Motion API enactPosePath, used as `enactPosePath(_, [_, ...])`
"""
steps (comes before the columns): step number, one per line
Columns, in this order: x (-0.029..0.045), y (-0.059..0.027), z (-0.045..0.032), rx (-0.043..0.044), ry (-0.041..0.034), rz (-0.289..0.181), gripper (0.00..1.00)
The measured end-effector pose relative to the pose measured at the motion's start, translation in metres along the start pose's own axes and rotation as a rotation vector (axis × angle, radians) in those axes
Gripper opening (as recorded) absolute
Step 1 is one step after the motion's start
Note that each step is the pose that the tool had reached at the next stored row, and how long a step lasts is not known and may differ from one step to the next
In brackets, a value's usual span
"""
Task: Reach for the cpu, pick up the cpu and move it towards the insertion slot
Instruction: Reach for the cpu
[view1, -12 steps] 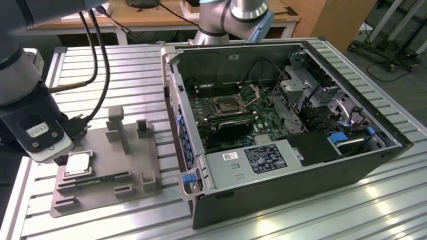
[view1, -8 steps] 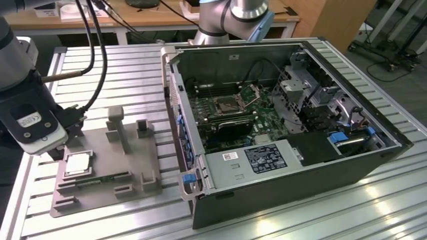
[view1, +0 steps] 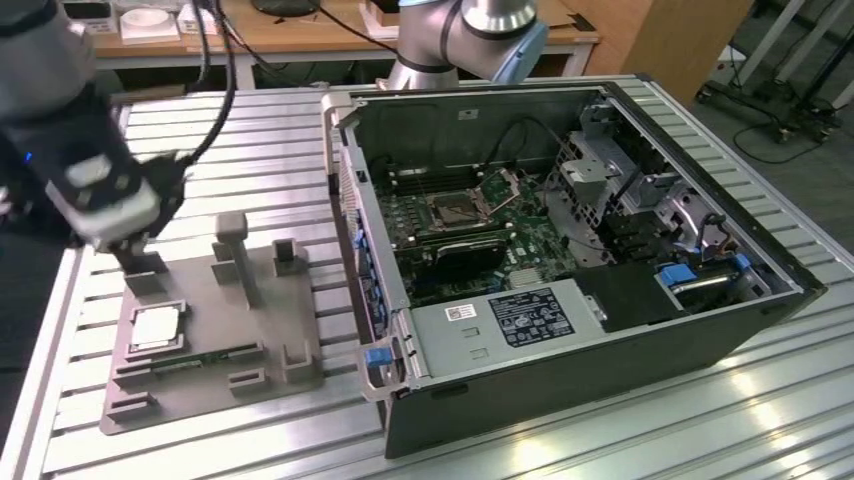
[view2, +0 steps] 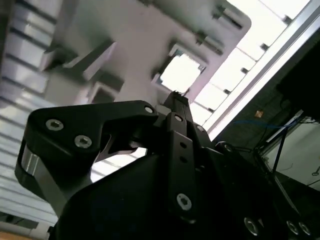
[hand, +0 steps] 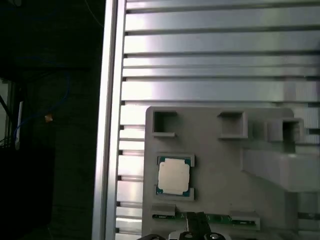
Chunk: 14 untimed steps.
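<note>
In the exterior view the gripper (view1: 134, 262) is seen over the grey tray (view1: 267, 310), near the cpu (view1: 156, 327) laid in its recess, well apart from the insertion slot (view1: 454, 210) in the pc case (view1: 574, 395); in the second wrist view the cpu (view2: 181, 72) is shown unheld, likewise in the first wrist view (hand: 174, 176), & whether the gripper's released or clenched can't be told.

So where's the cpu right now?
The cpu lies in its square pocket on the grey tray, at the exterior view's left, just beside the green memory stick.
</note>
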<state>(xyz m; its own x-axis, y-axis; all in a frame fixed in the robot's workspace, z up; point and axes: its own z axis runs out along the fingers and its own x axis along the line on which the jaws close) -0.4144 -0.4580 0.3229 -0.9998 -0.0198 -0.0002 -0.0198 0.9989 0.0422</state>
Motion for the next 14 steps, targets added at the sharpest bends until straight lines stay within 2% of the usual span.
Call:
enactPosePath(3, [-0.0192,0.0383,-0.0210,0.0022,0.0005,0.000,0.11])
enactPosePath(5, [-0.0279,0.0555,-0.0304,0.0031,0.0005,0.001,0.11])
enactPosePath(6, [-0.0309,0.0615,-0.0336,0.0035,0.0006,0.001,0.11])
enactPosePath(8, [-0.0343,0.0682,-0.0374,0.0039,0.0007,0.001,0.11])
enactPosePath(14, [-0.0346,0.0689,-0.0377,0.0039,0.0006,0.001,0.11])
